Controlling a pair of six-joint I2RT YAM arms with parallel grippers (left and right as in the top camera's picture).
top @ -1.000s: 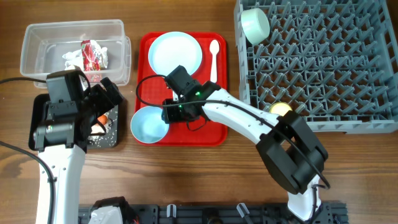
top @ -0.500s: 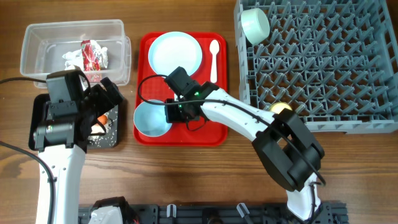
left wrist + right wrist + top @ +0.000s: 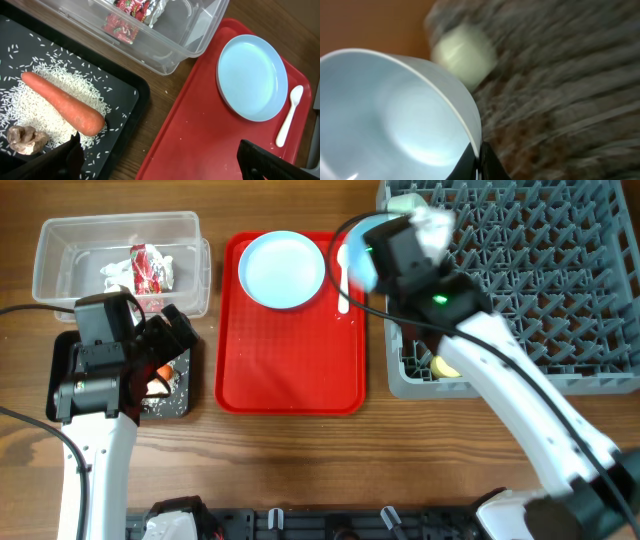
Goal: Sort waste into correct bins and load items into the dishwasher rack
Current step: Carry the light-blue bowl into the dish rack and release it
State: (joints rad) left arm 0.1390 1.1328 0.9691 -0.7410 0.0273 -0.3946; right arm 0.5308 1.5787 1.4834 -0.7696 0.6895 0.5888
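Note:
My right gripper is shut on the rim of a light blue bowl. In the overhead view it holds the bowl in the air at the left edge of the grey dishwasher rack. A second bowl and the yellow cup are in the rack. The light blue plate and white spoon lie on the red tray. My left gripper is open and empty above the black tray, which holds the carrot and rice.
The clear tub at the back left holds white tissue and the red wrapper. A small brownish lump lies by the rice. The right wrist view is blurred by motion.
My right arm has lifted the bowl off the front left of the red tray and swung it up and right to the rack's left edge. The left arm has not moved.

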